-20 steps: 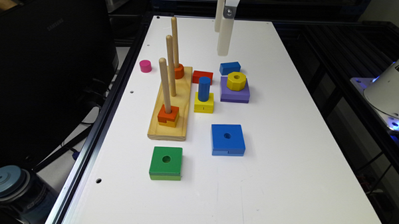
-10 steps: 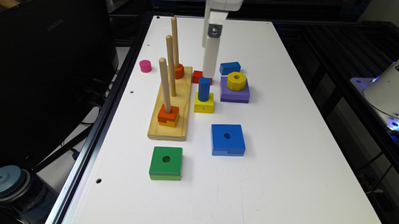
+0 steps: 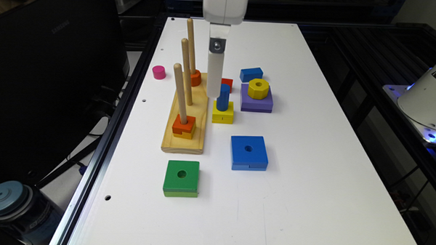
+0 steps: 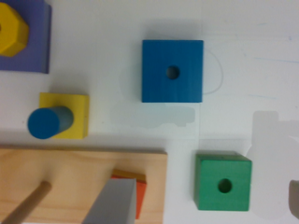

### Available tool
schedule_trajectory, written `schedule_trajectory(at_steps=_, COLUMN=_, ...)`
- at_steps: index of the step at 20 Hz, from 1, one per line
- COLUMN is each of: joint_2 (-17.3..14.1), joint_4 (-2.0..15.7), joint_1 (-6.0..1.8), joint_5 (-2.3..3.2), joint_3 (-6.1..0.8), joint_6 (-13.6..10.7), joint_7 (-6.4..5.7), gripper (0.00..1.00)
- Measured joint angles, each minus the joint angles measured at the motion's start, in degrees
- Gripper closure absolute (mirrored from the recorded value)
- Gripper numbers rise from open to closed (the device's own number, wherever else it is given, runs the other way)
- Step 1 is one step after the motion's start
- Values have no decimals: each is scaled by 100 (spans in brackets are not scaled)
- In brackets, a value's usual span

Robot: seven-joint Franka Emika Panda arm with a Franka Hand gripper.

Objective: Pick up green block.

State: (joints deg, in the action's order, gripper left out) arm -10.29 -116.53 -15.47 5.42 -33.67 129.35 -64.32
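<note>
Gripper (image 3: 214, 86) hangs high over the middle of the table (image 3: 310, 198), roughly above the wooden peg board (image 3: 184, 136) and the blue cylinder (image 3: 223, 97) that stands in the yellow square block (image 3: 223, 115). Jaw state: open. The wrist view catches one grey finger (image 4: 112, 203) and a sliver of something at the frame edge. The green block (image 3: 181, 178) lies flat and alone near the table's front edge, just past the end of the peg board, hole up, dark green layer over lime. It sits well apart from the blue square block (image 3: 249, 152), so there is side clearance for a pinch across two opposite faces. Nothing is on top of it or touching it. Judgement: approach phase, no contact yet; the arm needs to travel toward the front of the table, square up to the block's edges and descend. Main risk is snagging the tall wooden pegs (image 3: 181, 92) on the way over.
</note>
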Motion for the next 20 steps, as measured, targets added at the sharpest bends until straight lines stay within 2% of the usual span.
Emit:
schedule_trajectory(at_steps=3, joint_2=-170, joint_4=175, joint_1=70, joint_5=144, joint_3=-51, joint_6=-12, joint_7=-193, gripper=0)
schedule_trajectory(at_steps=4, joint_2=-254, joint_4=254, joint_1=89, joint_5=204, joint_3=-54, joint_6=-27, joint_7=-236, gripper=0)
schedule_trajectory(at_steps=6, joint_2=-363, joint_4=357, joint_1=94, joint_5=272, joint_3=-54, joint_6=-52, joint_7=-264, gripper=0)
schedule_trajectory(at_steps=10, joint_2=-409, joint_4=384, joint_1=97, joint_5=294, joint_3=-54, joint_6=-67, joint_7=-274, gripper=0)
schedule_trajectory(at_steps=12, joint_2=-492, joint_4=385, joint_1=101, joint_5=339, joint_3=-54, joint_6=-46, joint_7=-298, gripper=0)
schedule_trajectory(at_steps=15, joint_2=-697, joint_4=398, joint_1=121, joint_5=503, joint_3=-53, joint_6=53, joint_7=-410, gripper=0)
schedule_trajectory(at_steps=17, joint_2=-821, joint_4=499, joint_1=178, joint_5=580, joint_3=-67, joint_6=70, joint_7=-503, gripper=0)
schedule_trajectory(at_steps=19, joint_2=-969, joint_4=697, joint_1=300, joint_5=684, joint_3=-91, joint_6=44, joint_7=-673, gripper=0)
schedule_trajectory(at_steps=20, joint_2=-1065, joint_4=823, joint_1=377, joint_5=764, joint_3=-92, joint_6=2, joint_7=-778, gripper=0)
